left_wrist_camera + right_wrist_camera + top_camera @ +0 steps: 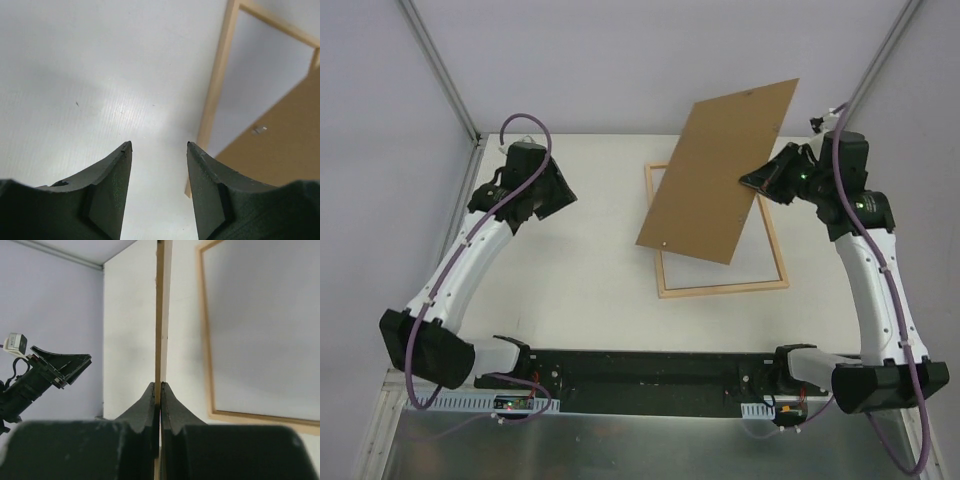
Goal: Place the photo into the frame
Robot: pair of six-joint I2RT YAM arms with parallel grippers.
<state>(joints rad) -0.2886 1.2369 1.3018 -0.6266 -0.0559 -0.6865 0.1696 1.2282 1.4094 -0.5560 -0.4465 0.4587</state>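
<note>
Board (720,170), plain brown, is pinched at its edge in the clenched right gripper (752,182) and hangs tilted above the frame (720,288), which lies flat on the white table (580,270). The left gripper (560,200) hangs released, jaws apart, near the frame's left strip.

Left hand (159,145) hangs over the white counter (90,75), its two dark fingers (110,200) spread apart, only bare surface showing between the tips. To the right, the frame (217,85) shows one pale wooden strip running from its top corner down behind the right fingertip. Past that strip, a brown board (280,150) fills the lower right and covers part of the frame's opening, a small silvery tab (259,130) on its face
</note>
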